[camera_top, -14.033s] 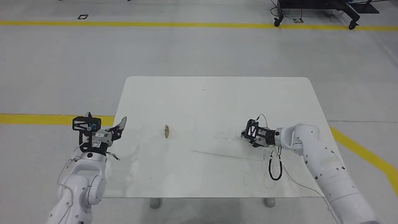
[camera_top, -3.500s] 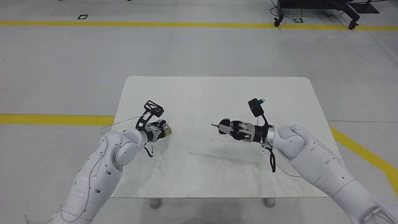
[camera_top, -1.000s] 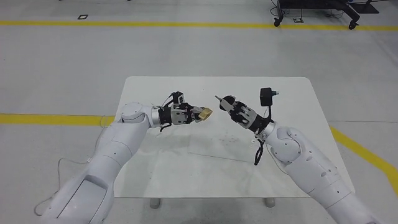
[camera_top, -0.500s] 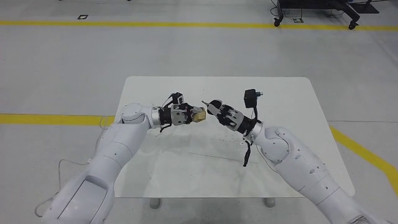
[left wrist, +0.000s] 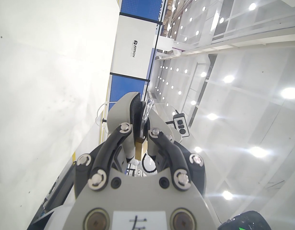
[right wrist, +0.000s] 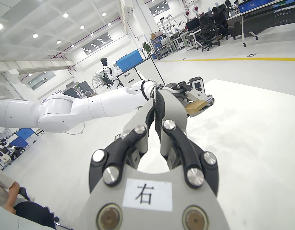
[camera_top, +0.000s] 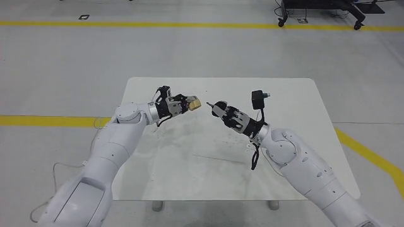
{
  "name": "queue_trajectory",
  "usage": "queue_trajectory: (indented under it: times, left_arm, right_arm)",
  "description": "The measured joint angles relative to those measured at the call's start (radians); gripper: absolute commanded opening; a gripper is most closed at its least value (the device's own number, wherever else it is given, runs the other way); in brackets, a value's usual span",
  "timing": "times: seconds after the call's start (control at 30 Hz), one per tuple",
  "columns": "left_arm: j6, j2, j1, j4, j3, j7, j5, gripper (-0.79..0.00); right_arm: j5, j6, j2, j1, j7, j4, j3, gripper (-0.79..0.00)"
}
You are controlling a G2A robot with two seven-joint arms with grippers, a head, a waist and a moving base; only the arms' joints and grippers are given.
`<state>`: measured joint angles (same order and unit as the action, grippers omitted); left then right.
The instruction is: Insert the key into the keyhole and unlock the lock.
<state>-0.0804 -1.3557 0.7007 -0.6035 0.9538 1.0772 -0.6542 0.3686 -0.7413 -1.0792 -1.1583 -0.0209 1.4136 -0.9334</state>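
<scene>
One thing has shifted in the last half second: the left gripper [camera_top: 187, 104] has carried the lock [camera_top: 194, 103] farther out over the bench [camera_top: 284, 94] and a little back toward its own side. The right gripper [camera_top: 218, 108] has barely moved. Lock and key [camera_top: 210, 105] were offset before. Now they sit level with each other in the top view, but with a clear gap between them, both held up off the bench.

For you, that reads as lining up, not inserting: the key has not yet met the lock.

The left gripper is closed tight on the lock, which is pinched between its pads in the left wrist view [left wrist: 139, 148]. The right gripper's pads are pressed nearly together. From above, the key's thin tip pokes out toward the lock, so I judge it clamped there.

The keyhole itself can't be made out, so check the lock's facing in the right wrist view [right wrist: 196, 107] before you close the gap.
</scene>
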Motion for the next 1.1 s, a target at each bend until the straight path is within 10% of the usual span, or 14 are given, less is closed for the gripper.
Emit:
queue_trajectory:
  times: [0.63,1.1]
  left_arm:
    - [0.010,0.009,0.065,-0.119,0.025,-0.110,0.049,-0.785]
    - [0.007,0.011,0.071,-0.149,0.019,-0.155,0.089,-0.785]
  right_arm:
    - [-0.856,0.399,-0.015,-0.122,-0.370,0.119,-0.020,-0.785]
    - [-0.817,0.401,-0.015,-0.122,-0.344,0.114,-0.020,-0.785]
